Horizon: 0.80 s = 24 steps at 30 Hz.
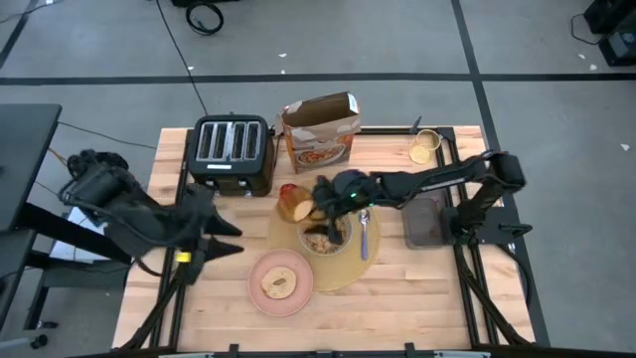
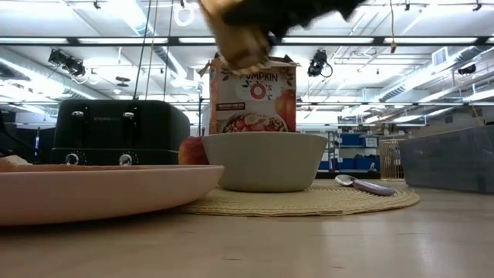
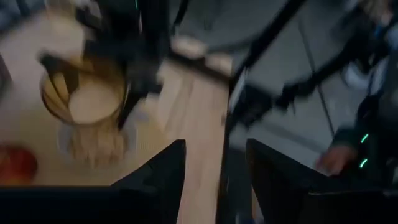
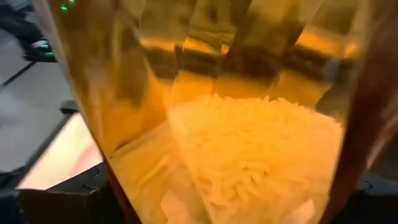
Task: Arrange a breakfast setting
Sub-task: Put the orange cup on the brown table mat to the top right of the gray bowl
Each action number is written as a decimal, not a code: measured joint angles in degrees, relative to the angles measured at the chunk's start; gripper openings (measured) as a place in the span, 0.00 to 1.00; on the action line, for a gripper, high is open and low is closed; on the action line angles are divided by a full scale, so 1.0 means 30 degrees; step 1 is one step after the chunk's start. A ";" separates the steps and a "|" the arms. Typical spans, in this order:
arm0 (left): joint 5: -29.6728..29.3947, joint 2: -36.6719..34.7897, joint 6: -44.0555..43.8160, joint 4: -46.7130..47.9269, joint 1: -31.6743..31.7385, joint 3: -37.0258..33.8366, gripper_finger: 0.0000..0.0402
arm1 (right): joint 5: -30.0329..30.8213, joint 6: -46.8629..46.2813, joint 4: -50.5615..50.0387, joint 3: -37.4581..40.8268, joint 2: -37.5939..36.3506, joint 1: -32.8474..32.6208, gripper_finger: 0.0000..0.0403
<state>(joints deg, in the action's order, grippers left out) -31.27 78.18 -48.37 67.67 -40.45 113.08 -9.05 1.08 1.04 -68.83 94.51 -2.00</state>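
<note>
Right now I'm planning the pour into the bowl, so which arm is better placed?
Right. Its end effector holds the amber glass tilted above the grey bowl, while the left end effector hangs open, off the placemat.

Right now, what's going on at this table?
The right gripper holds the amber glass tipped over the grey bowl on the tan placemat, with pale grains inside the glass. A silver spoon lies beside the bowl, a red apple behind it. The pink plate carries toasted bread. The left gripper hangs open near the table's left edge, holding nothing.
</note>
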 joint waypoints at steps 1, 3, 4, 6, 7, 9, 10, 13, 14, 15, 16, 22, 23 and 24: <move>-0.0887 -0.0100 0.0332 -0.0586 -0.0280 0.0000 0.43 | 0.0316 -0.0195 0.0649 0.1088 -0.0587 0.0221 0.85; -0.2489 -0.0135 0.1223 -0.1546 -0.0785 0.0001 0.43 | 0.1106 -0.0466 0.2749 0.3492 -0.1701 0.0630 0.85; -0.3278 -0.0119 0.1702 -0.1940 -0.1006 0.0000 0.43 | 0.1744 -0.0476 0.4082 0.4725 -0.2177 0.0800 0.85; -0.4408 -0.0048 0.2142 -0.2254 -0.1326 0.0000 0.43 | 0.3161 -0.0474 0.6738 0.7073 -0.2945 0.1126 0.85; -0.4804 0.0022 0.2193 -0.2313 -0.1371 0.0000 0.43 | 0.3817 -0.0470 0.7930 0.8121 -0.3169 0.1317 0.85; -0.5177 0.0114 0.2205 -0.2334 -0.1351 0.0000 0.43 | 0.4874 -0.0685 1.0048 1.0017 -0.3386 0.1852 0.85; -0.5314 0.0202 0.2205 -0.2327 -0.1315 0.0000 0.43 | 0.5315 -0.0958 1.1083 1.0796 -0.3372 0.2164 0.85; -0.5731 0.0546 0.2205 -0.2334 -0.0961 0.0000 0.43 | 0.6272 -0.1532 1.3993 1.2759 -0.2895 0.3170 0.85; -0.5825 0.0669 0.2199 -0.2330 -0.0908 -0.0007 0.43 | 0.6306 -0.1573 1.4935 1.3328 -0.2597 0.3542 0.85; -0.5868 0.0803 0.2168 -0.2331 -0.0908 -0.0015 0.43 | 0.6278 -0.1510 1.5855 1.3764 -0.2223 0.3894 0.85; -0.5871 0.0938 0.2119 -0.2331 -0.0910 -0.0015 0.43 | 0.5947 -0.1425 1.6789 1.4070 -0.1781 0.4258 0.85; -0.5888 0.1821 0.1749 -0.2332 -0.0908 -0.0015 0.43 | 0.1854 -0.1293 2.0468 1.4576 0.1034 0.6788 0.85; -0.5922 0.1979 0.1667 -0.2334 -0.0916 -0.0015 0.43 | 0.1133 -0.1273 2.1000 1.4530 0.1506 0.7172 0.85; -0.5965 0.2111 0.1444 -0.2334 -0.0916 -0.0015 0.43 | 0.0458 -0.1243 2.1408 1.4502 0.1866 0.7564 0.85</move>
<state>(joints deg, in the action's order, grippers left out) -49.17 84.51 -44.04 60.66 -43.20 113.03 -7.68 -2.65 65.27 -25.32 100.11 20.69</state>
